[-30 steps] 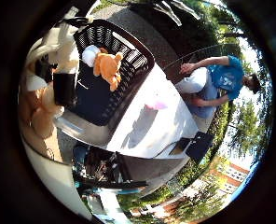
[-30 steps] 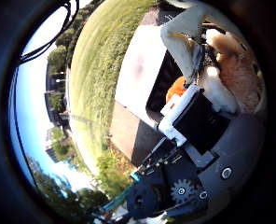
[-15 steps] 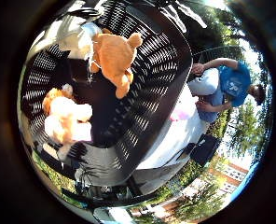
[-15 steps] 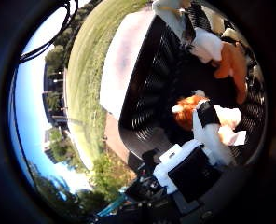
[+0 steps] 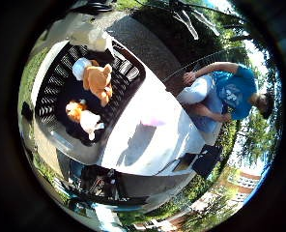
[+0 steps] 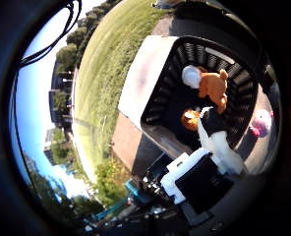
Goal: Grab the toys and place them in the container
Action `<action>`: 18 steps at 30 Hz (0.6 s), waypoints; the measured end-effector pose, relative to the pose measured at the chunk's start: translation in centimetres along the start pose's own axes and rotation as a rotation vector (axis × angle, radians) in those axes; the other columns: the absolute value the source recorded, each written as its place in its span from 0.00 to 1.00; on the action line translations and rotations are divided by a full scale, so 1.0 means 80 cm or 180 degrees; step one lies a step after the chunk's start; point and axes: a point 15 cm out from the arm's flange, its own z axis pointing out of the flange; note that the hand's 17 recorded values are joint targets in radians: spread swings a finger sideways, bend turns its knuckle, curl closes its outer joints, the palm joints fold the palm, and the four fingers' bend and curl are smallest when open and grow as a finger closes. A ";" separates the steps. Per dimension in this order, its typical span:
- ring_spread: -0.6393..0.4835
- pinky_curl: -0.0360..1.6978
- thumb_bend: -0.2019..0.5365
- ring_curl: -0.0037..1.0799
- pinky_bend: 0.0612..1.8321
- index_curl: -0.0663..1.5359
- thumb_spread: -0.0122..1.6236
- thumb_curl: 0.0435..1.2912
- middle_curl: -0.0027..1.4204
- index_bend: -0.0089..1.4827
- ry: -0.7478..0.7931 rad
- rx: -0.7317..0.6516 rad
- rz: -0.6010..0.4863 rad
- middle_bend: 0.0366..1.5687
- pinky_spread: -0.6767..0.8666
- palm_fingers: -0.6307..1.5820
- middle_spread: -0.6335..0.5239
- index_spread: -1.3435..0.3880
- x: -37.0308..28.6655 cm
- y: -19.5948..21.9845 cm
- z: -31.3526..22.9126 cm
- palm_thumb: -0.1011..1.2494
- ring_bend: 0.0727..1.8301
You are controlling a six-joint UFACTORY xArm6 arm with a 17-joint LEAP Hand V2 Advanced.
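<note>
Outdoors, sunlit grass and trees surround a white bench that stands on a paved patch. On the bench sits a black plastic basket with slatted, ribbed walls and rounded corners; this is the container, and it lies well below the palm, large in both views. Two soft toys lie inside it. One is an orange plush bear, fuzzy, sprawled with its limbs spread, lying against a round white ball-like piece just beside its head. The other is an orange-and-white plush toy, smaller, resting on the dark floor of the basket near the bear but apart from it. A pink toy, rounded and soft-looking, lies on the bare bench top outside the basket, near one of its walls.

The hand shows at the edge of the thumb-side view as blocky white and black parts, with a pale finger reaching straight out over the basket's rim toward the orange-and-white toy, without touching anything. Nothing is held in it, and the finger that shows looks extended rather than curled. Both toys in the basket are clear of the hand, far beneath it.

A person in a blue shirt sits beside the far end of the bench, hands away from the toys.
</note>
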 end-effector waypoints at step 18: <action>0.83 0.19 0.23 0.28 0.39 0.24 0.69 0.34 0.23 0.11 0.0689 -0.0004 0.0314 0.09 0.76 0.29 0.61 0.59 0.272 0.058 0.095 0.53 0.19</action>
